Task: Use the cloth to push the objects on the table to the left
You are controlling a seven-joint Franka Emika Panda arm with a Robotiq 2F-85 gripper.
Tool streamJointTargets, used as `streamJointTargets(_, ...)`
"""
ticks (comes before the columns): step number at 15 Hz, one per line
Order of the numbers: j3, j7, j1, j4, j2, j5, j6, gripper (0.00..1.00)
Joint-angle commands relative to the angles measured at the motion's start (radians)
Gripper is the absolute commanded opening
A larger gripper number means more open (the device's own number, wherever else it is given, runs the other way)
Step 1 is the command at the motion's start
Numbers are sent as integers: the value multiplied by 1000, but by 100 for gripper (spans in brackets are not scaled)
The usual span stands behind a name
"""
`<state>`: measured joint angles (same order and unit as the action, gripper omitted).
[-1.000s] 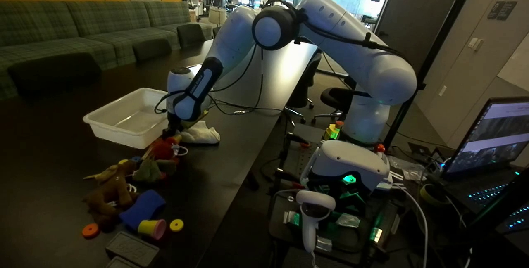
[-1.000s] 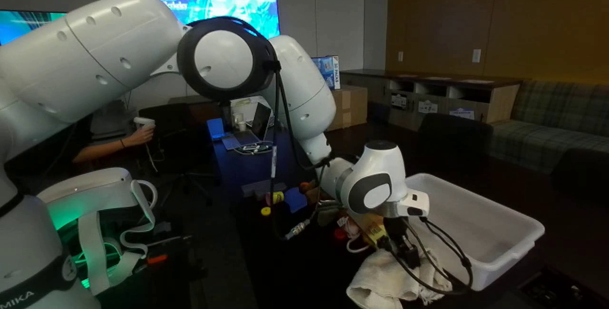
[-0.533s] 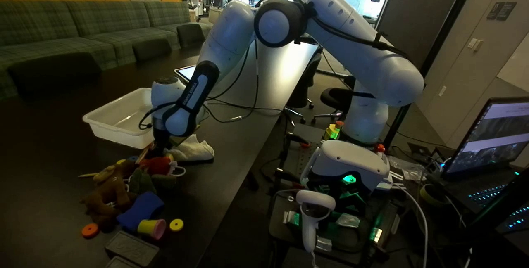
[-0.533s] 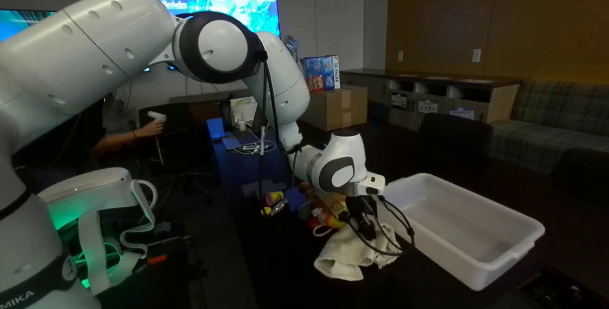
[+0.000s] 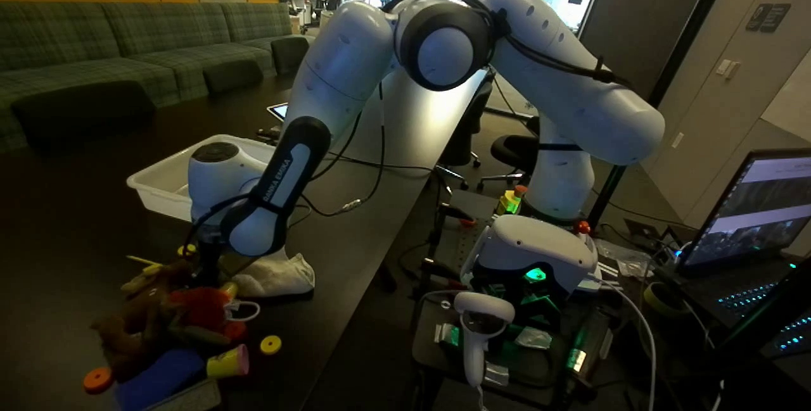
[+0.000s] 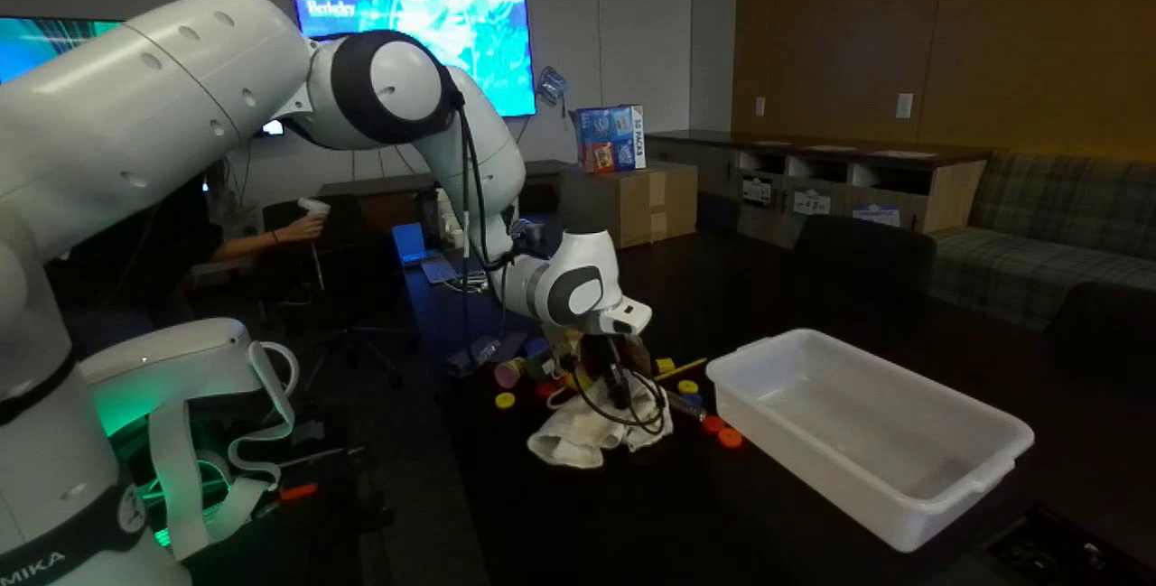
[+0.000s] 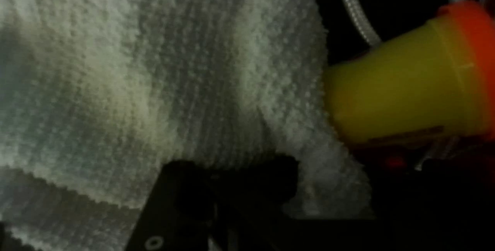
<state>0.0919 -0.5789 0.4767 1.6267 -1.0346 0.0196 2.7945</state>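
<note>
Wrist view: the gripper (image 7: 233, 168) is clamped on a gathered fold of whitish cloth (image 7: 193, 61). A yellow container (image 7: 398, 92) with an orange end lies beside it, its narrow end meeting the margin of the fabric.

In both exterior views the cloth spreads below the gripper, near the long edge of the dark surface (image 5: 355, 240) that faces the arm's base (image 5: 557, 183); whether its lower folds rest there, I cannot tell.

Crowded together along that same edge, in an exterior view, are a brown plush toy (image 5: 144, 311), a red soft thing (image 5: 197, 307), a blue piece (image 5: 161, 374) and, lying on its side, a yellow cup (image 5: 222, 365) with a pink mouth. A yellow disc (image 5: 270, 344) sits apart, between the cup and the edge.

Farther in from that edge, in an exterior view, stands a white bin (image 6: 984, 464), with an orange disc (image 6: 730, 438) just beside its wall and a red disc (image 6: 713, 423) next to that.
</note>
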Motion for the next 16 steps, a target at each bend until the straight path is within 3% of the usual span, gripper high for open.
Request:
streamJointTargets(1,26,-139,109,-8,24,34,-48,7)
streamJointTargets(6,-13,-183,147,35,91,17,-29,7)
streamJointTargets(12,-126,30,-16,298,311,25,29,7)
streamJointTargets(16,-121,141,-125,475,420,35,0,7)
